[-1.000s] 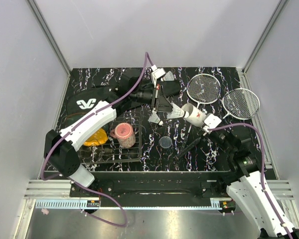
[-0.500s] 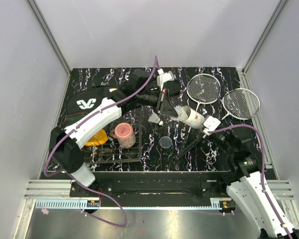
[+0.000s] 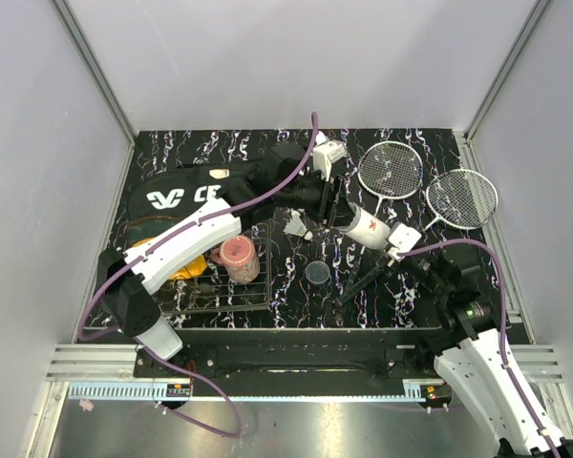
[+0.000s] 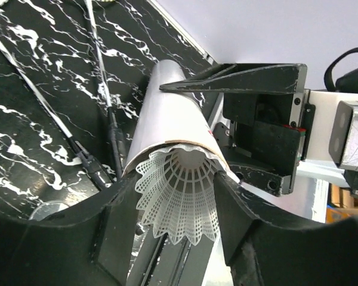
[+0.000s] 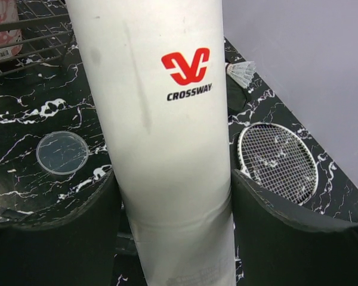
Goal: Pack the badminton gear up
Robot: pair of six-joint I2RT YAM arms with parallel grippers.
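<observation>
- Got the white tube [image 5: 161,119] clenched in the right jaws, one finger [image 5: 59,232] pressed on each side of it, red CROSSWAY logo facing the wrist camera.
- Seeing a white shuttlecock [image 4: 178,205] stuck nose-first in the tube's open mouth, lacy skirt poking out.
- Got the left jaws parked either side of that skirt, right up against its edges. Honestly can't tell if pinching it or let go.
- Spotted a second shuttlecock [image 3: 296,227] lying on the table [image 3: 420,143], just left of the tube's mouth and not touching it.
- Found one racket [image 3: 390,169] flat on the table just beyond the tube, and a second racket [image 3: 461,198] next to it, further right of the tube, with thin white shafts angling back toward the tube.
- Also seeing the long black bag [image 3: 177,197] well off to the left of the tube, past the left arm.
- Got a wire rack [image 3: 220,303] left of the tube and nearer the arm bases, with a pink cup [image 3: 237,258] lying in it and a yellow-black object [image 3: 184,267] just past the cup on the side away from the tube.
- Noticed a clear round lid [image 3: 317,274] flat on the table, on the near side of the tube's mouth, apart from it.
</observation>
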